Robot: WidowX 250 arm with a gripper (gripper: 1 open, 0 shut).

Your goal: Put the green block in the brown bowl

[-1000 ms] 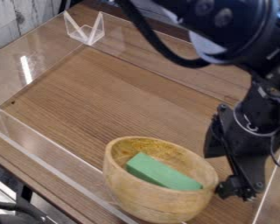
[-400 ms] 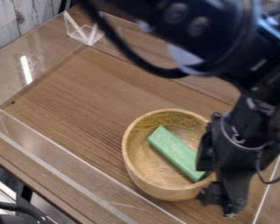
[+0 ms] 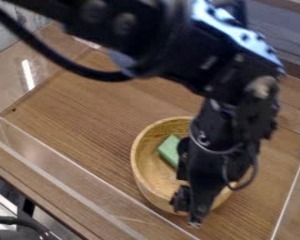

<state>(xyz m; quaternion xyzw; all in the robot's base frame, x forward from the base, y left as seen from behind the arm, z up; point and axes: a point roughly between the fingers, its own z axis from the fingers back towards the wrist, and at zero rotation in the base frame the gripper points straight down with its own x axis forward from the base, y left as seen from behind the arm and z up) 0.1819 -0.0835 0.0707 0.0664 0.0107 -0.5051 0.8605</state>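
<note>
The brown bowl [image 3: 142,172] stands on the wooden table at the lower middle of the camera view. The green block [image 3: 171,150] lies inside it, and only its left end shows past the arm. My gripper [image 3: 197,214] points down over the bowl's front right rim, blurred and dark, with its fingers apart and open. I see nothing between them. The black arm covers the bowl's right half.
A clear acrylic wall [image 3: 40,155] runs along the table's left and front edges. Bare wooden tabletop [image 3: 78,108] lies to the left of the bowl. The arm's upper links fill the top of the picture.
The arm has swung left across the picture and now hangs over the bowl's right side. The gripper has stayed open. The block stays in the bowl.
</note>
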